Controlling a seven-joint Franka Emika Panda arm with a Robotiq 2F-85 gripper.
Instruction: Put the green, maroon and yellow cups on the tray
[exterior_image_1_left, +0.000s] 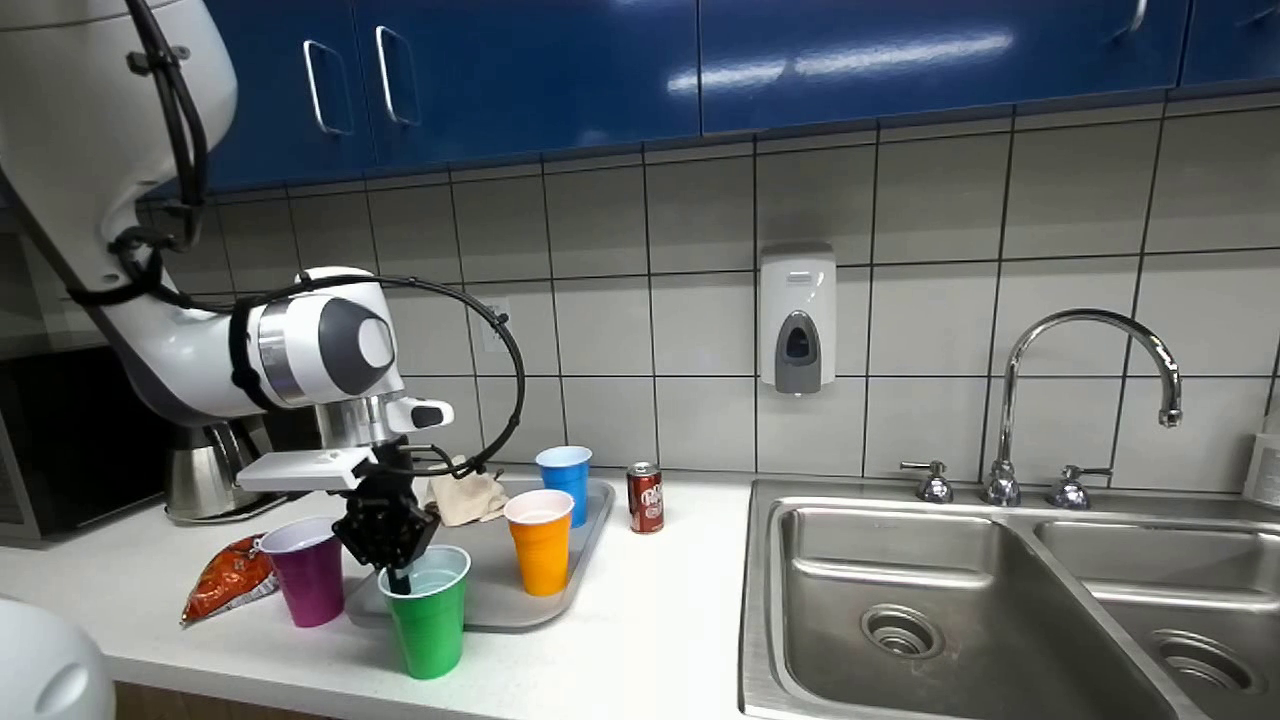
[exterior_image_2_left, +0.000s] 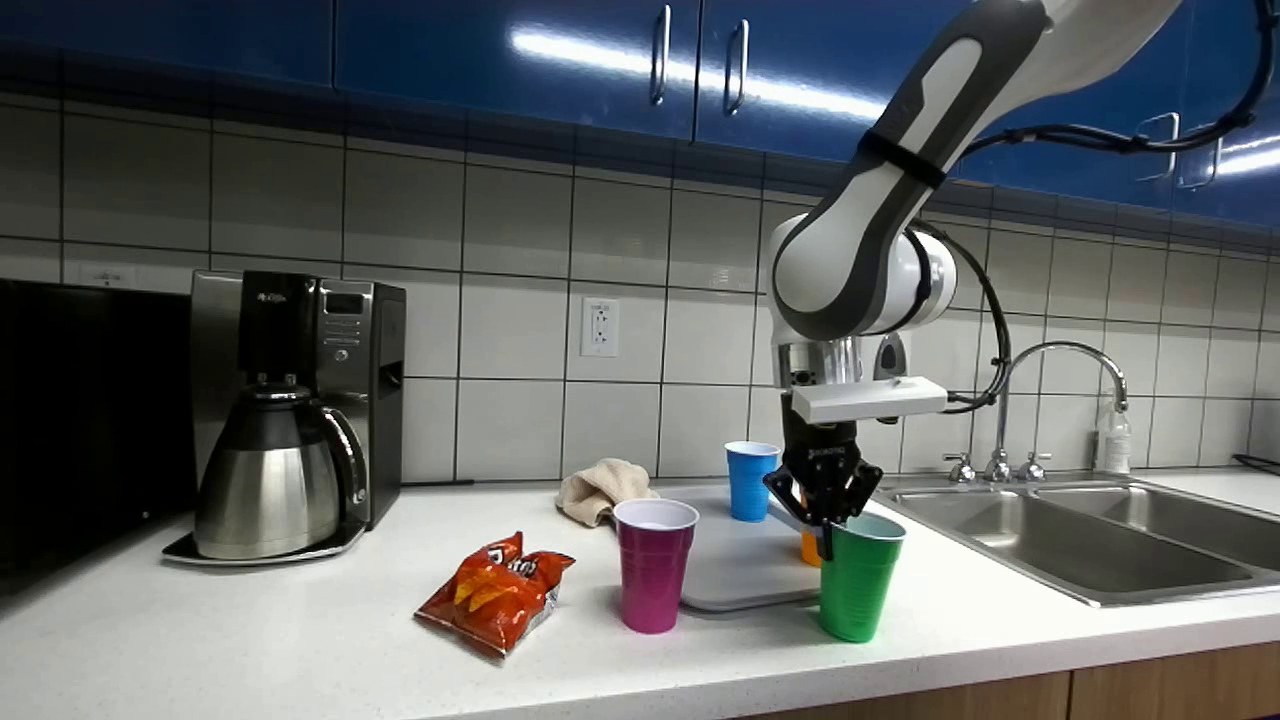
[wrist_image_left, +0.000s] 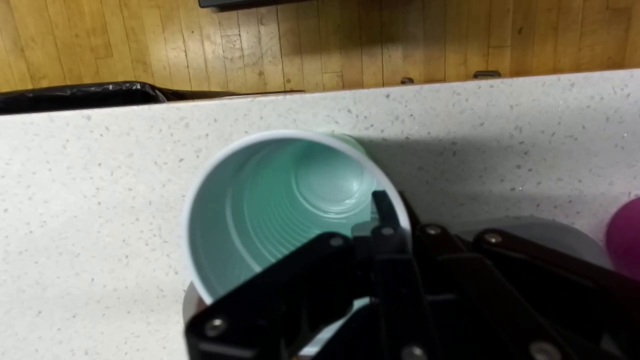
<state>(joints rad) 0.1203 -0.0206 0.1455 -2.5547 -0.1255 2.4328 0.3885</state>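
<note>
The green cup stands near the counter's front edge, just in front of the grey tray; its base touches the counter. My gripper is shut on its rim, with one finger inside and one outside the wall, as the wrist view shows. The maroon cup stands upright on the counter beside the tray's front corner; only its edge shows in the wrist view. The yellow cup stands upright on the tray; in an exterior view the gripper and green cup partly hide it.
A blue cup stands at the tray's back. A beige cloth lies at the tray's back corner. A soda can stands right beside the tray. A red chip bag, a coffee maker and a sink flank the area.
</note>
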